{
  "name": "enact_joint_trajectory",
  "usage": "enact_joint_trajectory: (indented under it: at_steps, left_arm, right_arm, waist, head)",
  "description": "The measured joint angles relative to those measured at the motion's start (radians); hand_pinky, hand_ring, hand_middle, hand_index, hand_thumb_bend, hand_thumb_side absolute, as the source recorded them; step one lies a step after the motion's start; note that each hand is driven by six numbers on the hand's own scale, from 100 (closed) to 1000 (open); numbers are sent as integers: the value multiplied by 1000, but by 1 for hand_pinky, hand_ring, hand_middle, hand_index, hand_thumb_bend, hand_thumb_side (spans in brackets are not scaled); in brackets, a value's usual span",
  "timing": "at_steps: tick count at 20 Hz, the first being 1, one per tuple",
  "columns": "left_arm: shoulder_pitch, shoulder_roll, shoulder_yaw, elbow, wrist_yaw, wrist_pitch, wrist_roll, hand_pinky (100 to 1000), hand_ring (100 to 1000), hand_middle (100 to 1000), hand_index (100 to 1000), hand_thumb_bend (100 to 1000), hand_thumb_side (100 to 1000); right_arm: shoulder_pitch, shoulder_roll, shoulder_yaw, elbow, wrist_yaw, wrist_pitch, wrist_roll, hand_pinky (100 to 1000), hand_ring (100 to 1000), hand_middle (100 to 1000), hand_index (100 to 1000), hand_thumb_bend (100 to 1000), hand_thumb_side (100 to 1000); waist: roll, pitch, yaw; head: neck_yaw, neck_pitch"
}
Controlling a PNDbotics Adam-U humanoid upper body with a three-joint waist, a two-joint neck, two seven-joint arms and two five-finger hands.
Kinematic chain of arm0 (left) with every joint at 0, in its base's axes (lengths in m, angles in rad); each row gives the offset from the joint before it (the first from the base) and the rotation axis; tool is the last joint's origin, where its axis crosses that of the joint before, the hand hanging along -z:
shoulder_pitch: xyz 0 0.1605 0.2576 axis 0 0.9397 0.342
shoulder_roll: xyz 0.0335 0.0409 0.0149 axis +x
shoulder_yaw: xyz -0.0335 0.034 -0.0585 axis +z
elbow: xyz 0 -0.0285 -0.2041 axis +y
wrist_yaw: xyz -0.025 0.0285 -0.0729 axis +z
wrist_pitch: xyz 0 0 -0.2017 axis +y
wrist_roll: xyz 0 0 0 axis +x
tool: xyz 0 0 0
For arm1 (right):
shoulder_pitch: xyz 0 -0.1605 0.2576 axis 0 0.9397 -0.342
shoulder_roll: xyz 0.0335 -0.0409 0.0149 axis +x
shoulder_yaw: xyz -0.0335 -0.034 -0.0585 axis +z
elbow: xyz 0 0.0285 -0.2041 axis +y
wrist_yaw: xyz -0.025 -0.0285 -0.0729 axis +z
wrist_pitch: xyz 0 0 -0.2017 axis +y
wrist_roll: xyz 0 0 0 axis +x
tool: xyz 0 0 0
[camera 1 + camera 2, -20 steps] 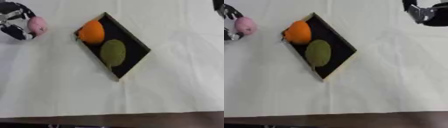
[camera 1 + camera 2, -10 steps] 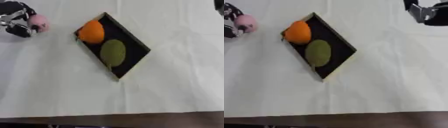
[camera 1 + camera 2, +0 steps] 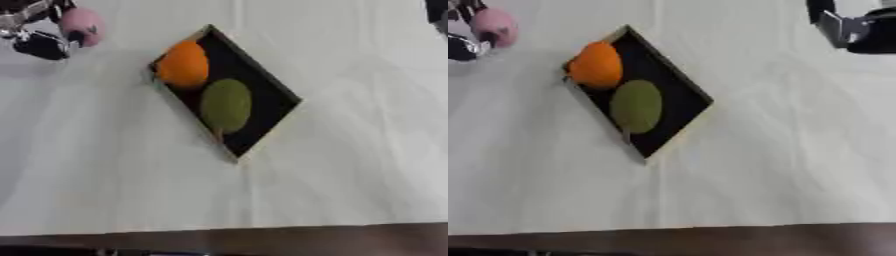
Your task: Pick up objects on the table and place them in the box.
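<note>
Left hand (image 3: 39, 30): upper left corner of the left eye view, its fingers (image 3: 68, 10) curled round the pink object (image 3: 81, 26), which sits just to their right.
Pink object: rounded and pale pink, held at the far left of the table (image 3: 350, 165); whether it rests on the cloth or is lifted clear is hard to tell.
Box (image 3: 262, 82): a shallow black tray with a pale rim, lying askew, well to the right of and nearer than the left fingers.
Orange fruit (image 3: 182, 64): in the box's far end, the end closest to the left fingers.
Green fruit (image 3: 226, 104): in the box, just beside the orange fruit on the near side.
Right hand (image 3: 855, 27): upper right corner of the right eye view, apart from the box; the state of its fingers cannot be told.
</note>
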Motion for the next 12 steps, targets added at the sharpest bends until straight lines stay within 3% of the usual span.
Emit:
enact_joint_trajectory:
  at_steps: [8, 12]
  left_arm:
    - [-31, 0, -71, -209, 80, -19, -79, 666, 636, 625, 726, 100, 218]
    - [-70, -35, -111, -275, 124, -27, -127, 665, 634, 625, 728, 100, 228]
  right_arm:
    - [-10, 0, -3, -1, -1, -4, -5, 899, 764, 655, 778, 100, 180]
    - [-16, 0, -6, -3, -3, -2, -10, 898, 764, 655, 778, 100, 158]
  waist:
    - [2, -6, -2]
    - [5, -8, -5]
  head:
    - [-13, 3]
    - [-13, 3]
